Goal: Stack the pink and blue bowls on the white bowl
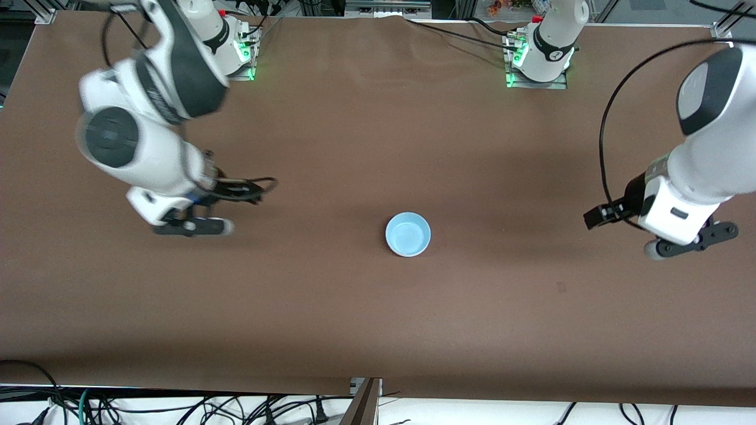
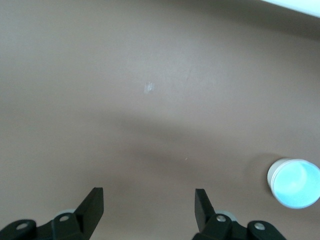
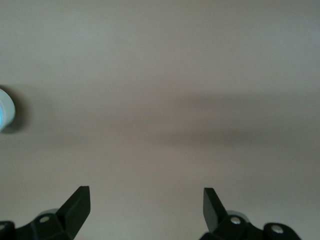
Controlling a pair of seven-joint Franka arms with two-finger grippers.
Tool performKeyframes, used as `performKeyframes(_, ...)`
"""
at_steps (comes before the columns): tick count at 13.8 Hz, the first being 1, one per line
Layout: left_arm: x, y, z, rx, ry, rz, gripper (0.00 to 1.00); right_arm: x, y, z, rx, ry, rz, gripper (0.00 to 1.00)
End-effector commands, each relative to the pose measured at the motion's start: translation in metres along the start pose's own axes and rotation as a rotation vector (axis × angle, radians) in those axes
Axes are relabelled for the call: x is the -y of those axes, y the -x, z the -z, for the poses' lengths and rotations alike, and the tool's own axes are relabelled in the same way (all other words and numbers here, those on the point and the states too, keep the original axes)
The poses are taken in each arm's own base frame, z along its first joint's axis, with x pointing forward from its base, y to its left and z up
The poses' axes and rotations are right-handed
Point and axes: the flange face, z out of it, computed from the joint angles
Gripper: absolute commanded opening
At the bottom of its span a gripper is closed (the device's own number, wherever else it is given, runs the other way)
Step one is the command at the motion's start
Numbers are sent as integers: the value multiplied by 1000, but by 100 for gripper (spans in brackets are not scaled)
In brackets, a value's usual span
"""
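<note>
On the brown table (image 1: 366,147) one bowl showed from above: the blue bowl (image 1: 408,234), sitting upright near the middle, a little toward the front camera. In the left wrist view a white rim (image 2: 273,171) edged its blue inside, so it seemed to rest on something white, though whether that was the white bowl could not be told; no pink could be made out anywhere. The left gripper (image 2: 149,205) hung over bare cloth toward the left arm's end of the table, well apart from the bowl. Its fingers (image 2: 93,206) stood wide apart and held nothing — only cloth lay between them. The right gripper (image 3: 146,206) hung over bare cloth toward the right arm's end, also well apart from the bowl. Its fingers (image 3: 79,202) were spread fully and empty, touching nothing. In the right wrist view only a sliver of the bowl showed at the frame's edge. A small pale mark (image 2: 149,88) lay on the cloth under the left wrist camera, away from both fingers.
</note>
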Motion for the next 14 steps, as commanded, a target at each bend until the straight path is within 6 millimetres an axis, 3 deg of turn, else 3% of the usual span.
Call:
performKeyframes(1, 9, 34, 39, 18, -25, -104, 88, -65, 32, 42, 36, -20, -89, 100)
performKeyframes(2, 13, 46, 55, 10, -37, -124, 90, -92, 39, 65, 3, -42, -109, 100)
performKeyframes(4, 17, 63, 74, 11, -39, -142, 91, -123, 53, 96, -57, -34, -97, 100)
performKeyframes(6, 19, 63, 71, 29, -29, -141, 93, -141, 66, 106, -30, -12, -35, 100)
performKeyframes(8, 30, 55, 58, 49, -21, -124, 93, -167, 67, 107, 8, -13, -49, 100)
performKeyframes(10, 36, 50, 54, 35, -12, -156, 93, -175, 70, 117, 16, -13, -33, 100)
performKeyframes(14, 41, 49, 54, 46, 16, -227, 93, -176, 69, 118, 15, -13, -8, 100)
